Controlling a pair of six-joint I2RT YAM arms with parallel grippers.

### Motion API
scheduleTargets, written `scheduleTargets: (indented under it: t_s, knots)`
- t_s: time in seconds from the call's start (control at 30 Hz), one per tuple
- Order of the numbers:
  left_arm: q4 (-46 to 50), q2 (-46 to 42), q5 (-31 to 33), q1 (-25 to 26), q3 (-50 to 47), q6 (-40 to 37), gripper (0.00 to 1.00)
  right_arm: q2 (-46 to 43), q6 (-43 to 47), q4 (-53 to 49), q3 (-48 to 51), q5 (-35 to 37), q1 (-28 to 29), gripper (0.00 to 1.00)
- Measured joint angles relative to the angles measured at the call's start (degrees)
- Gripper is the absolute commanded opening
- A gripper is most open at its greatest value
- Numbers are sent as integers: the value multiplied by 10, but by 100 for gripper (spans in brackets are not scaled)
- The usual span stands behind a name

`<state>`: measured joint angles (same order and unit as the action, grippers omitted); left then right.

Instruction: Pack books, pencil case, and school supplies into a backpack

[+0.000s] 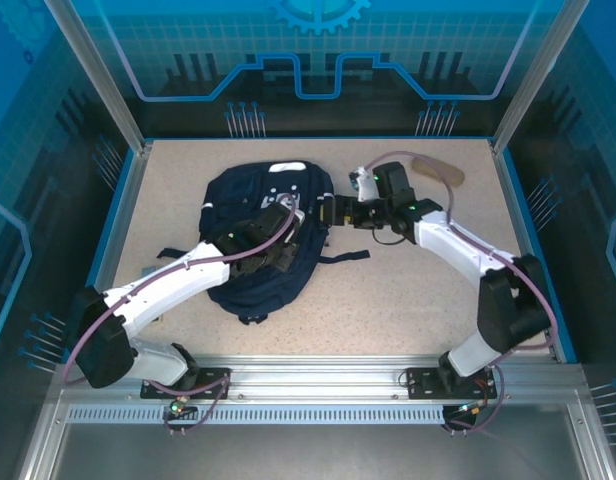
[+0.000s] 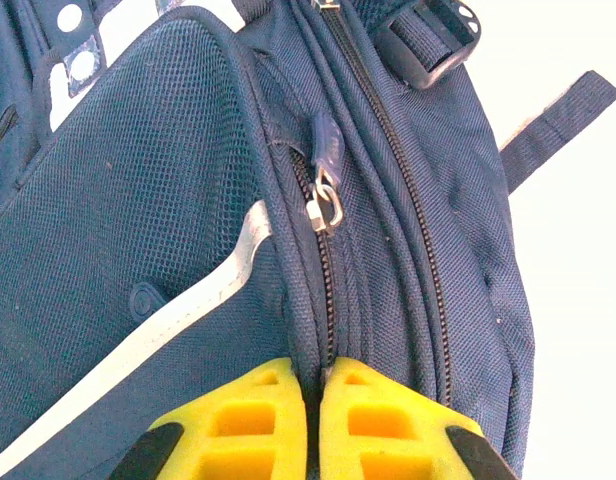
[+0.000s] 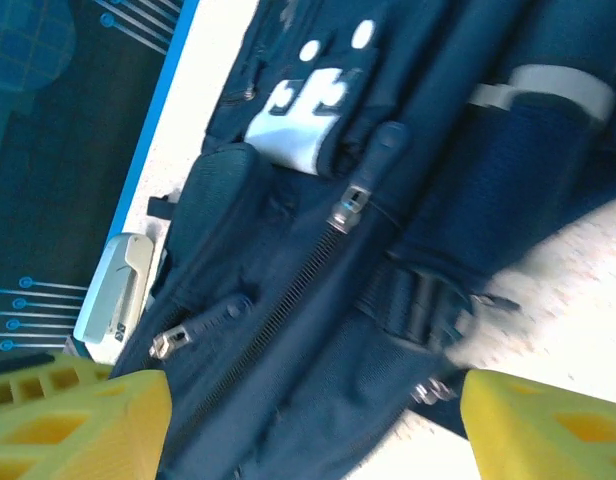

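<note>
Top external view, biggest first: the table (image 1: 408, 300) has lots of bare surface to the right of and in front of the backpack (image 1: 253, 270), which lies flat on it. The raised rim runs close behind the backpack's top end, so there's not much room there. The bag is soft and floppy, I reckon, so it'll bunch rather than slide. Best to grab it at a seam or tab. The left gripper (image 2: 321, 420) has its yellow fingers pressed together, pinching cloth at the zipper seam. The right gripper (image 3: 308, 430) sits at the backpack's right edge with fingers wide apart, holding nothing. The pencil case (image 1: 438, 166) lies well off to the backpack's right, behind it. It's probably squashy and an easy pinch across the middle. The zipper pull (image 2: 325, 205) lies just past the left fingers.
</note>
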<state>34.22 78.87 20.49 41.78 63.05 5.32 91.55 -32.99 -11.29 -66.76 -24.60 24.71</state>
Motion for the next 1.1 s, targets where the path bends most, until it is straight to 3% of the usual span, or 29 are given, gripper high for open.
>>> scheduleTargets:
  t_s: [0.23,0.47,0.87,1.1]
  knots:
    - [-14,-6,-17,-2,-3,-23,0,130,-35,-13,-115,2,12,48]
    - [-24,-6,-28,-3,-4,-27,0,216,-38,-39,-196,2,12,40]
    - [-32,-7,-34,-4,-11,-27,0,232,-27,-68,-211,16,11,14]
    - [-39,-13,-35,-4,-22,-23,0,227,-29,-76,-209,21,12,5]
